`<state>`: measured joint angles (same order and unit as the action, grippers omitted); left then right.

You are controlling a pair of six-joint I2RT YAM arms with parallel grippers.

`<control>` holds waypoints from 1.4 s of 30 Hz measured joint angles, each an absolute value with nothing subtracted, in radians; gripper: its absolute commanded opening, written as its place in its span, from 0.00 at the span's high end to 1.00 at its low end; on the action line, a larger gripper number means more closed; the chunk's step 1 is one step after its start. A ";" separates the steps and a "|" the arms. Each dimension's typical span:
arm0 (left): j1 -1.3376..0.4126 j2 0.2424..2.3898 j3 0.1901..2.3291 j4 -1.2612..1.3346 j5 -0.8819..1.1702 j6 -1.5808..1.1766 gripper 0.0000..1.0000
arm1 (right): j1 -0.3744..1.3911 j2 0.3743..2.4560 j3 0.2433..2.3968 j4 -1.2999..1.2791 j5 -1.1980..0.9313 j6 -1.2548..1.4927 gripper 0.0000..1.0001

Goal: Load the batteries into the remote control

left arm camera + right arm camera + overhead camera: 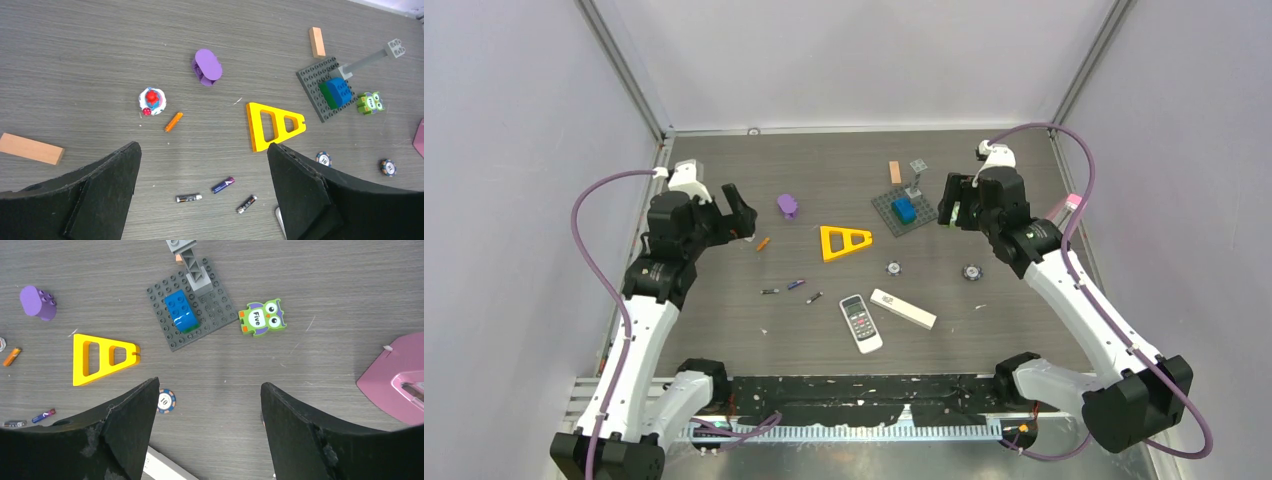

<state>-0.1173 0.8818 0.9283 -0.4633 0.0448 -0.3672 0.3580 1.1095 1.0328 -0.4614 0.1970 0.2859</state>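
Three slim dark cylindrical batteries [223,184] lie nearer the black left gripper [202,147].
Flat beneath its wide-spread, empty jaws, long axes roughly jaw to jaw; right gripper [207,382] spread and empty too.

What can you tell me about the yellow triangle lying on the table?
The yellow triangle is a flat, glossy, plastic-looking frame with a blunt narrow tip. A crossbar splits its two cut-out openings, the larger one nearer the broad side. It lies flat near the middle of the grey wood-grain table, tip toward the right arm's side. Nothing touches it.
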 measured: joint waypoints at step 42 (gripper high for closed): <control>-0.089 0.751 0.828 -0.491 0.281 -0.487 0.01 | 1.043 1.294 0.790 -0.450 0.359 0.398 0.20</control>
